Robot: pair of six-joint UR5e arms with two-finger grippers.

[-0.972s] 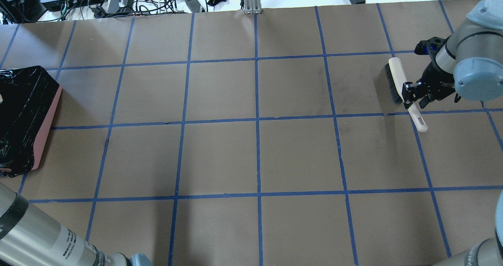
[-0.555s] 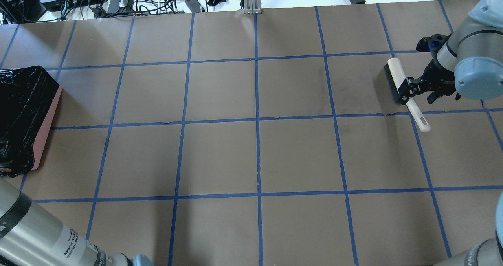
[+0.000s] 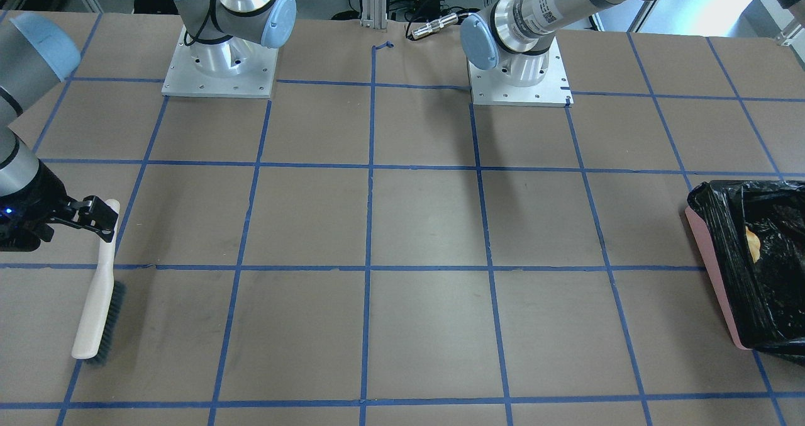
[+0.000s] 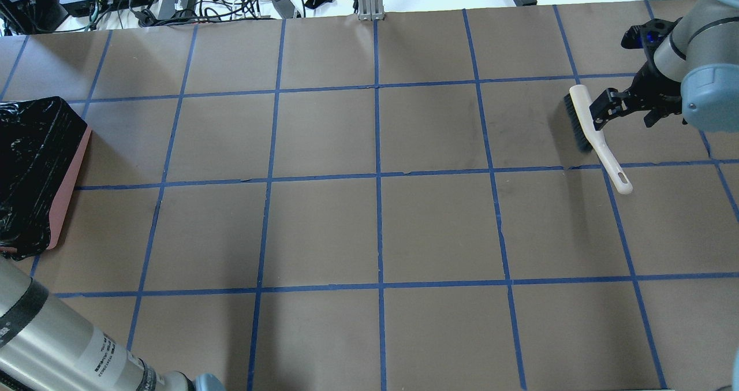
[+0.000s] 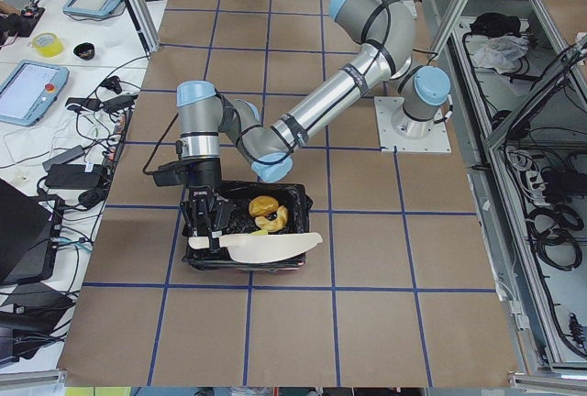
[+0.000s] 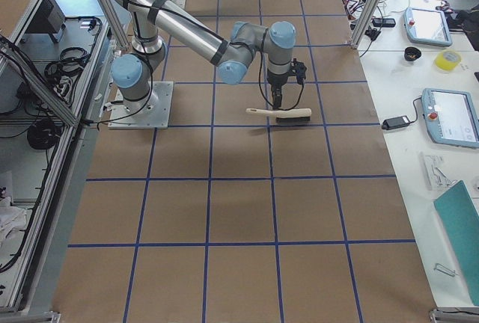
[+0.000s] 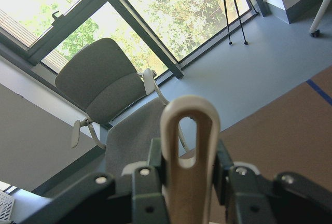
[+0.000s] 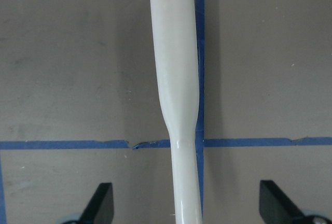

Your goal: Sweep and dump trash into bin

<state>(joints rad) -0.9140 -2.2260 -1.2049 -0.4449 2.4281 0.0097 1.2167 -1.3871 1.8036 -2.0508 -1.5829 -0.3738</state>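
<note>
The right gripper (image 4: 603, 107) hung over the hand brush (image 4: 609, 163), which lay on the brown table (image 4: 375, 229) near its far right corner, its dark bristles turned toward the table's middle. In the right wrist view its jaws stood wide open, one fingertip (image 8: 101, 204) on each side of the beige handle and neither touching it, so it held nothing. At the opposite end of the table sat the bin (image 4: 69, 186), pink-sided and lined with a crinkled black bag. The left gripper (image 5: 207, 224) hovered at the bin's rim, and the left wrist view showed its fingers (image 7: 155, 168) pressed tight against both sides of the looped beige handle of the dustpan (image 5: 266, 247). The dustpan was held steeply tipped across the side of the bin nearest the left-end camera. The trash (image 5: 264, 205) lay inside the bin on the black liner: an orange-brown lump with paler yellow bits just beside it.
</note>
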